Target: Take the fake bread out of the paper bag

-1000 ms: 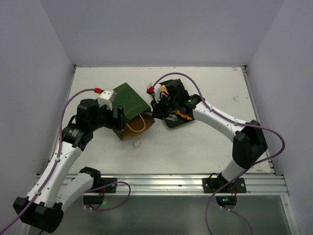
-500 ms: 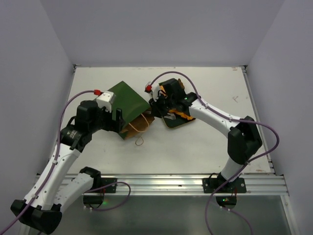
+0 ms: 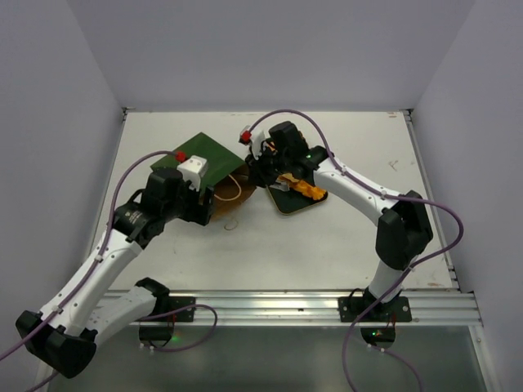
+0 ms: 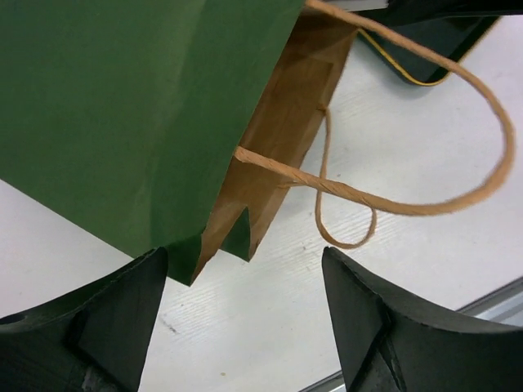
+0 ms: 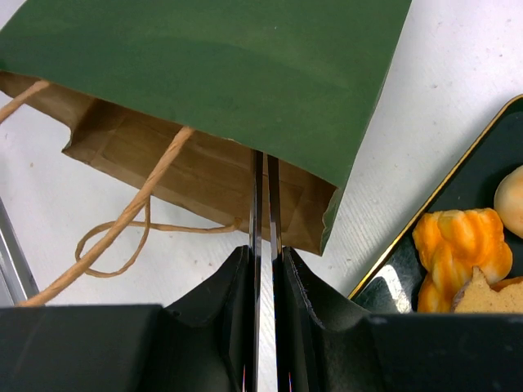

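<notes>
High fixed view from behind, down onto the table [image 3: 343, 237]; both wrist views close upon the paper bag [image 4: 122, 106] mouth.

The paper bag [image 3: 206, 161] lay on its side on the table [image 3: 351, 245], left of centre, with its mouth turned to the right and near. Its cord handles [image 3: 232, 190] trailed out of the mouth onto the table. The tray [image 3: 285, 204] sat just right of the mouth. The fake bread [image 3: 308, 190] lay in the tray, toward its far right part, the pieces touching one another. The right gripper [image 3: 260, 173] stood between bag and tray, its fingers [image 5: 260, 204] reaching into the mouth under the bag's upper wall. The left gripper [image 3: 202, 206] sat at the bag's near left edge, with the bag's near corner between its fingers [image 4: 106, 318].
</notes>
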Motion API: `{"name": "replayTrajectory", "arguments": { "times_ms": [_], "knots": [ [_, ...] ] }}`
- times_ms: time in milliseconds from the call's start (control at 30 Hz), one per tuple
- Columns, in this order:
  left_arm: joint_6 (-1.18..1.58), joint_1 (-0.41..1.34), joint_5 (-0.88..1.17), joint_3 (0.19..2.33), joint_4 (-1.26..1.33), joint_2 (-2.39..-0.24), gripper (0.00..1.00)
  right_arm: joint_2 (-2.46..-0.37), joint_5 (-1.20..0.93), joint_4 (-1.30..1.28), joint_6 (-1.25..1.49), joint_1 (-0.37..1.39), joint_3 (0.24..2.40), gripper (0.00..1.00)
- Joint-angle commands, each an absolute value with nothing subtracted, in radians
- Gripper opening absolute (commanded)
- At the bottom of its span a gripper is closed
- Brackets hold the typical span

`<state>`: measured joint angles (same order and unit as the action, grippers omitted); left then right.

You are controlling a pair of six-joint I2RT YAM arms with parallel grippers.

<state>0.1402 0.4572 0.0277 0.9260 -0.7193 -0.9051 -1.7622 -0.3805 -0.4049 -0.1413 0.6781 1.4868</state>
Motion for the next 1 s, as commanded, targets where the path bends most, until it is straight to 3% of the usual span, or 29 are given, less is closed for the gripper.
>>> {"name": "replayTrajectory", "arguments": {
  "times_ms": [0,500,567,633,667,967],
  "knots": [
    [0.163,0.489,-0.141,0.979,-0.712,-0.942,0.79,-1.753,-0.406,-0.383,-0.12,0.672,1.539,0.07],
    [0.101,0.552,-0.359,1.052,-0.58,-1.132,0.35,-1.743,-0.443,-0.38,-0.118,0.673,1.513,0.06],
    [0.091,0.552,-0.37,1.049,-0.566,-1.131,0.23,-1.74,-0.449,-0.382,-0.124,0.673,1.508,0.06],
    [0.084,0.552,-0.371,1.049,-0.558,-1.121,0.03,-1.738,-0.453,-0.38,-0.146,0.673,1.497,0.06],
    [0.083,0.552,-0.368,1.051,-0.552,-1.118,0.0,-1.736,-0.454,-0.38,-0.156,0.673,1.487,0.06],
    [0.092,0.552,-0.288,1.022,-0.538,-1.077,0.0,-1.672,-0.35,-0.275,-0.408,0.692,1.352,0.07]
  ]
}}
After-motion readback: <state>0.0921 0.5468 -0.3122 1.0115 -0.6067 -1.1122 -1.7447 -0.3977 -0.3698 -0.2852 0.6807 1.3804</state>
